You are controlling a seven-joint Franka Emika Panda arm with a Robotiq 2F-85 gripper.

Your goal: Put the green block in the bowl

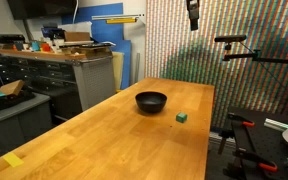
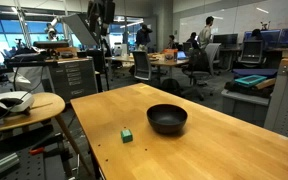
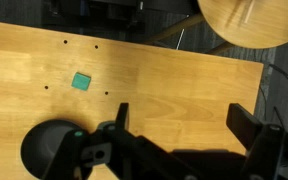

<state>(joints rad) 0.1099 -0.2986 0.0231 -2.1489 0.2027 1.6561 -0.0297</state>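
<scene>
The green block (image 1: pixel 182 118) is a tiny dark-green cube on the wooden table, a little apart from the bowl (image 1: pixel 151 101). Both show in both exterior views, block (image 2: pixel 127 134) and bowl (image 2: pixel 167 119). In the wrist view the block (image 3: pixel 81 81) lies upper left and the bowl (image 3: pixel 50 149) at the lower left. My gripper (image 3: pixel 181 118) is open and empty, high above the table, with bare wood between its fingers. In an exterior view the gripper (image 1: pixel 193 14) hangs near the top of the picture, well above the table; it also shows high up in the other (image 2: pixel 102 12).
The wooden table (image 1: pixel 104 140) has edges close by on both sides. A round side table (image 2: pixel 29 105) with objects stands beside it and shows in the wrist view (image 3: pixel 252 20). Cabinets (image 1: pixel 54 75), a tripod arm (image 1: pixel 246 50) and office desks surround the table.
</scene>
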